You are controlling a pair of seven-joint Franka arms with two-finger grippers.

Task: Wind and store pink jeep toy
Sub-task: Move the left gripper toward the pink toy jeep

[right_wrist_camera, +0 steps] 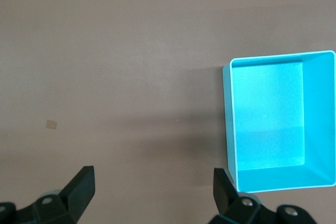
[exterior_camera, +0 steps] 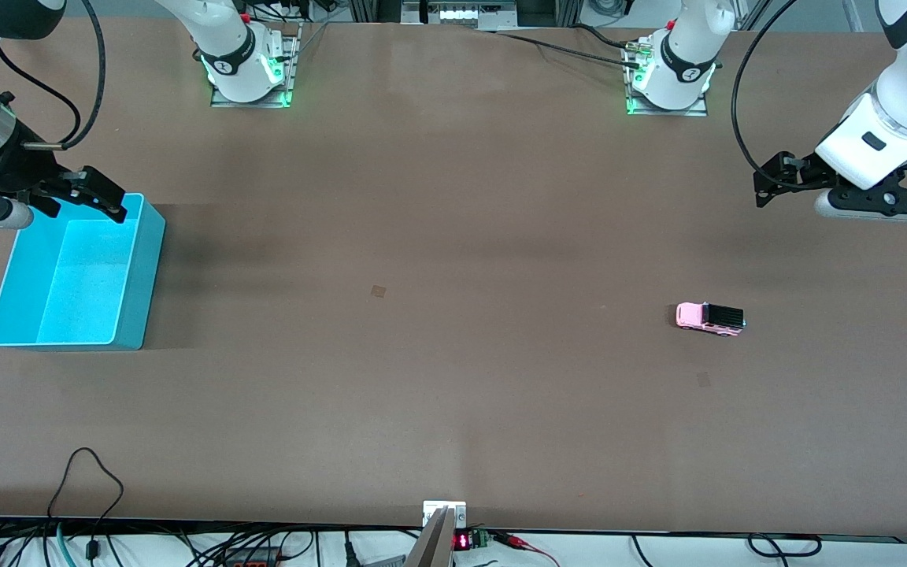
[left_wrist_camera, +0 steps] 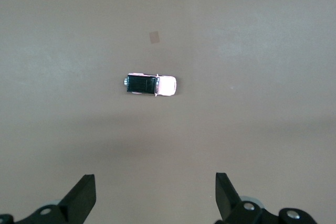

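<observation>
The pink jeep toy (exterior_camera: 709, 318), light pink with a black ribbed roof, stands on the brown table toward the left arm's end. In the left wrist view it (left_wrist_camera: 151, 84) lies clear of the fingers. My left gripper (exterior_camera: 772, 181) (left_wrist_camera: 156, 182) hangs open and empty, up over the table near that end, not touching the jeep. My right gripper (exterior_camera: 99, 193) (right_wrist_camera: 152, 177) is open and empty, up over the rim of a turquoise bin (exterior_camera: 146, 268) at the right arm's end. The bin (right_wrist_camera: 227, 124) is empty.
Small square marks sit on the table: one mid-table (exterior_camera: 379, 291) and one just nearer the front camera than the jeep (exterior_camera: 703, 379). A black cable loop (exterior_camera: 87, 472) lies near the table's front edge.
</observation>
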